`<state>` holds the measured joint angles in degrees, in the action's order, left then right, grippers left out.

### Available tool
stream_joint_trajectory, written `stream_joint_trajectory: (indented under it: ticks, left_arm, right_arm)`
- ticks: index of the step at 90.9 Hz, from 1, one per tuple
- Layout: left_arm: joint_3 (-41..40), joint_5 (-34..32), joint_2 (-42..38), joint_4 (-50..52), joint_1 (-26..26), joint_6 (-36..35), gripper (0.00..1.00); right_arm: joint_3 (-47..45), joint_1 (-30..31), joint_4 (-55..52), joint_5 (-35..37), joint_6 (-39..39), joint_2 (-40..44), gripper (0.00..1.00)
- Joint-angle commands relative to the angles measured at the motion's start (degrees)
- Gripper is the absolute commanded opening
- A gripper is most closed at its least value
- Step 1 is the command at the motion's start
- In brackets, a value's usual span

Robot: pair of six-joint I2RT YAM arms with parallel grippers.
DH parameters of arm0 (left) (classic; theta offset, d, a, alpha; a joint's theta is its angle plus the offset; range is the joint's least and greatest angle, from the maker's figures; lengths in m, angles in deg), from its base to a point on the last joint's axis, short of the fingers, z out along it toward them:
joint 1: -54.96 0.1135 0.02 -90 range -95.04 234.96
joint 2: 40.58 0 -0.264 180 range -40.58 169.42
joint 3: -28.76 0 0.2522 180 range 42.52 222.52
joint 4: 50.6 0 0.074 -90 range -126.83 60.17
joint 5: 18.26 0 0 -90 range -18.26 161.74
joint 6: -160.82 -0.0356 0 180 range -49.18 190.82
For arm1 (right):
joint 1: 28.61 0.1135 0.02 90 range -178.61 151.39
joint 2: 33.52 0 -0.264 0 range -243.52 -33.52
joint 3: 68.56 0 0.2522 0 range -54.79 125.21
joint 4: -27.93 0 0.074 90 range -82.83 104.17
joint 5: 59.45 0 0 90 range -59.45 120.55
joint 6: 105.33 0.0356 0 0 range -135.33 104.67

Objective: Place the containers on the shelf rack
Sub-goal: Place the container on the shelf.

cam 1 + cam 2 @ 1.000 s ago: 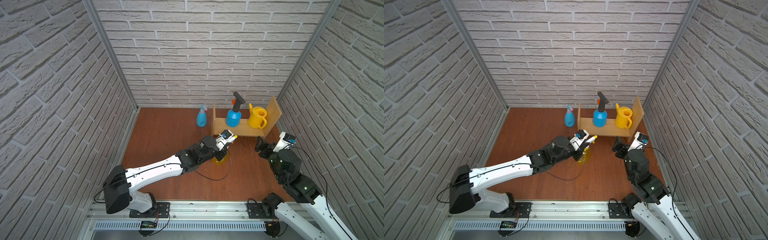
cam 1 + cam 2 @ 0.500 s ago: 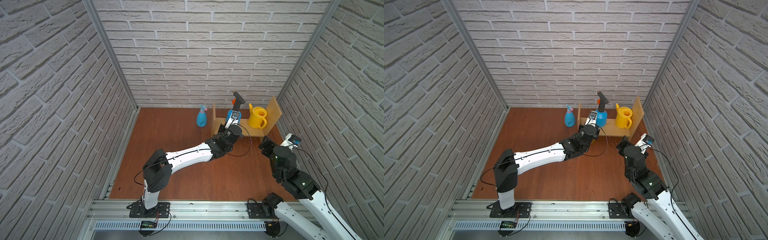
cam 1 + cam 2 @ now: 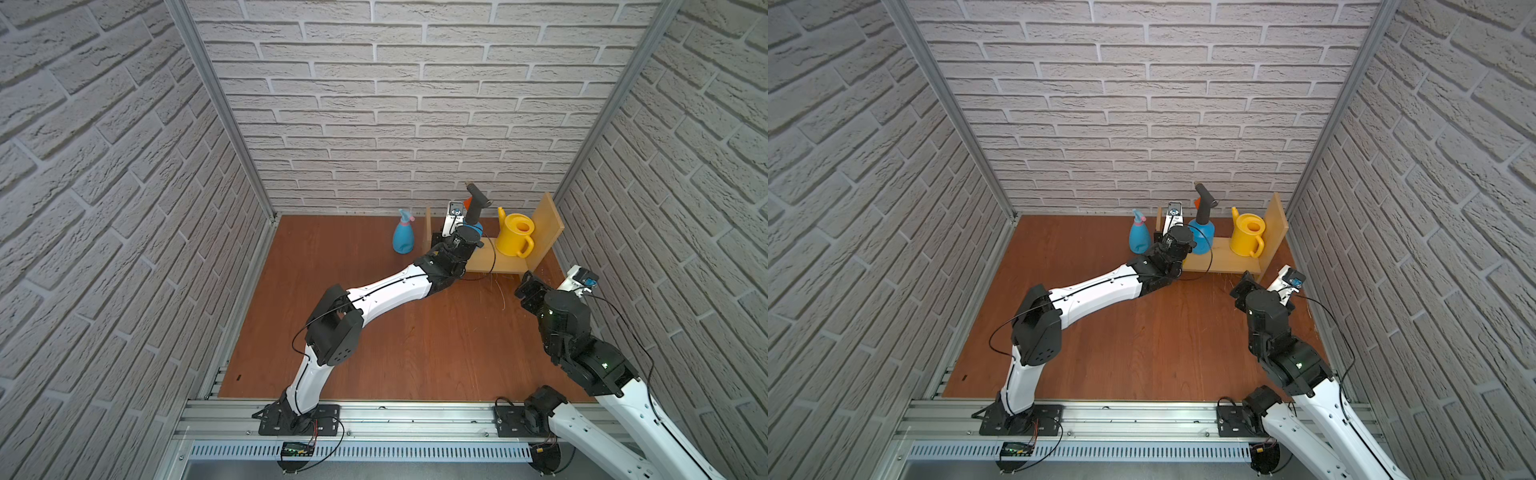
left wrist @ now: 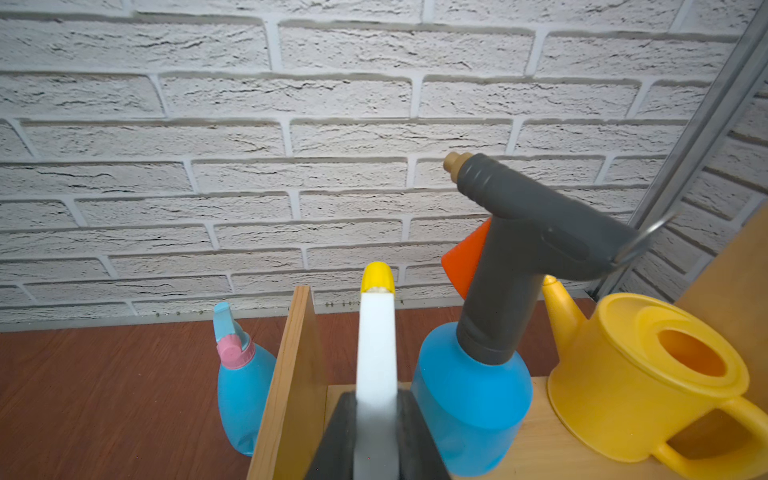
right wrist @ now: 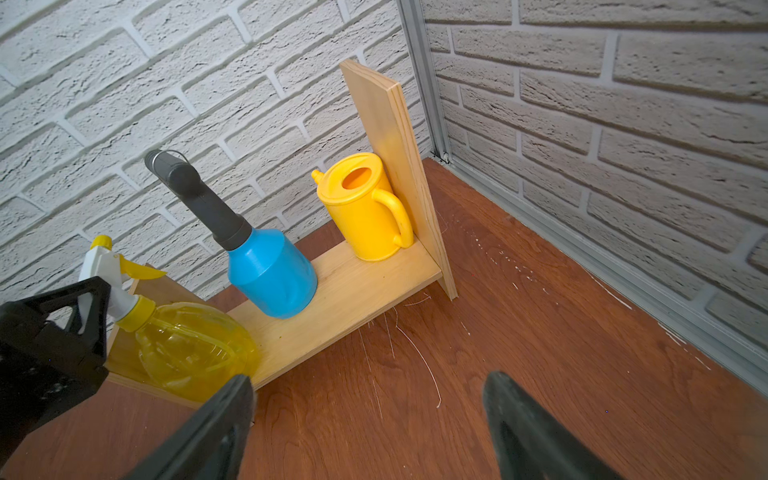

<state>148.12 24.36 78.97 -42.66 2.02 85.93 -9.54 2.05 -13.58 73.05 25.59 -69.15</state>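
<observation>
1. Since a second ago the left arm has stretched from the middle of the desk [image 3: 415, 353] to the left end of the shelf rack [image 3: 545, 224], bringing the translucent yellow spray bottle [image 5: 195, 349] with it. The right arm has barely moved.
2. The left hand [image 4: 376, 415] is clamped on the bottle's white spray head, with its fingers [image 4: 336, 436] pressed against either side.
3. The bottle stands upright at the left end of the rack's horizontal board, between the left side board and the blue pressure sprayer [image 3: 1202, 237]. Its base seems to be on the board, though the right wrist view does not settle whether it rests there or hangs just above.
4. The sprayer stands mid-board. The yellow watering can [image 3: 513, 240] stands at the right end, just beside the right side board, with its handle toward the front.
5. The light-blue pink-trimmed spray bottle [image 3: 403, 239] stands on the desk just outside the left side board, not on the rack.
6. The right hand [image 5: 374, 436] is spread wide and holds nothing, over the desk in front of the rack's right end.
</observation>
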Motion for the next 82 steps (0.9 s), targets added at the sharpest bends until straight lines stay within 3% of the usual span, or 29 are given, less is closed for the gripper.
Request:
stream_joint_trajectory:
  ticks: [1,24,45,57,82]
  left_arm:
    - [3.1,-0.8,2.1,-0.7,0.2,1.1,0.00]
    - [5.3,-1.4,5.2,0.0,1.2,3.0,0.00]
    - [5.5,-1.2,6.7,-0.5,1.9,3.6,0.10]
    - [5.3,-1.5,6.9,-0.3,2.1,3.8,0.20]
    - [2.6,-0.8,4.7,-0.4,2.1,5.3,0.53]
  right_arm:
    - [1.4,-0.6,2.7,-0.6,-1.0,-0.8,0.91]
    - [1.6,-0.9,3.3,-1.3,-1.1,-1.4,0.91]
    - [1.6,-1.0,3.2,-1.6,-1.1,-1.7,0.91]
    - [1.6,-1.1,3.2,-1.8,-1.1,-1.7,0.91]
    - [1.5,-1.2,3.1,-1.9,-0.9,-1.3,0.91]
